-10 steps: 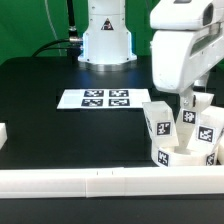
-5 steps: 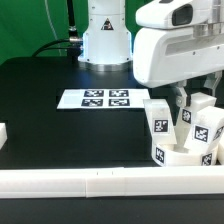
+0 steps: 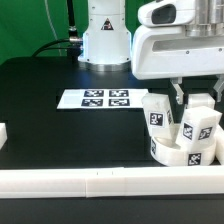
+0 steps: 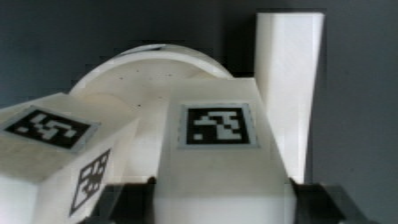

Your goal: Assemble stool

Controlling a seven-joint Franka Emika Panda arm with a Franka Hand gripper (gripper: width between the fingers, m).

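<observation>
I'm on a leg-fitting step here. The seat (image 3: 181, 152) sits on the tabletop (image 3: 60, 135) near the exterior view's right, close against the front rail (image 3: 110, 182), and three legs stand up out of it. The one in hand, the back leg (image 3: 196, 124), is leaning, not square to the seat, so I judge it is seated in its socket but not yet driven home.

My fingers (image 3: 190, 95) are clenched on the top of that leg: in the wrist view (image 4: 217, 190) the dark pads sit on either side of its tagged face (image 4: 221, 128), touching it, with no gap showing. So I'm grasping the leg, not hovering.

A second leg (image 3: 158, 116) stands toward the exterior view's left of mine, and a third (image 3: 215, 140) in front of mine. In the wrist view a neighbouring leg (image 4: 54, 135) leans just beside the one I hold.

Next move, as I read it: twist or press the leg until it stands upright, without knocking the neighbours.

Arm pose: the wrist hangs straight over the seat, hand pointing down, its big white housing (image 3: 180, 50) filling the upper right of the exterior view. The marker board (image 3: 97, 99) lies well apart.
</observation>
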